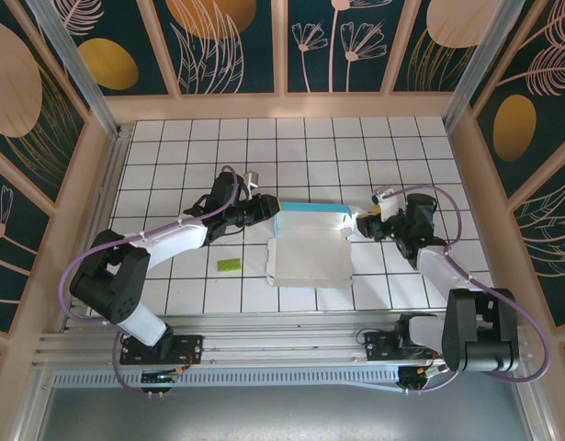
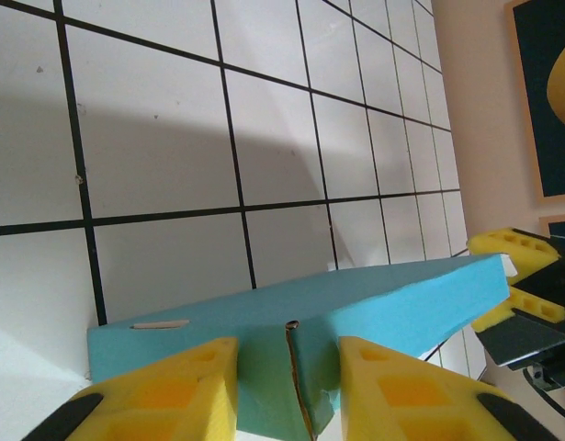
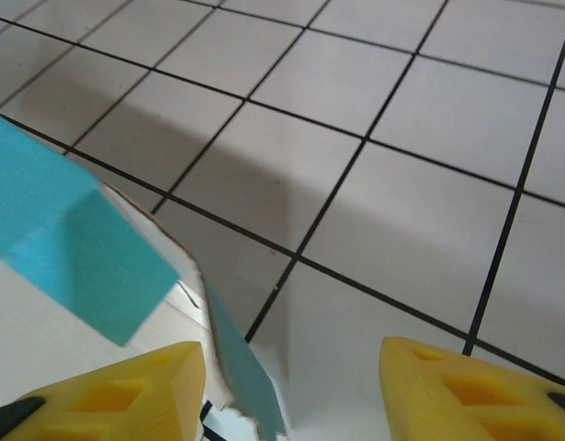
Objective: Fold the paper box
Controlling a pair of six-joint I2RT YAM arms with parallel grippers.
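Left gripper (image 2: pixel 287 358) pinches the paper box (image 1: pixel 310 246); right gripper (image 3: pixel 291 354) spread astride its other end. Flimsy, light card, so hold near creases.

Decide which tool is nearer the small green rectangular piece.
Left. The left tool sits just beyond the small green rectangular piece; the right tool is across the light blue card box.
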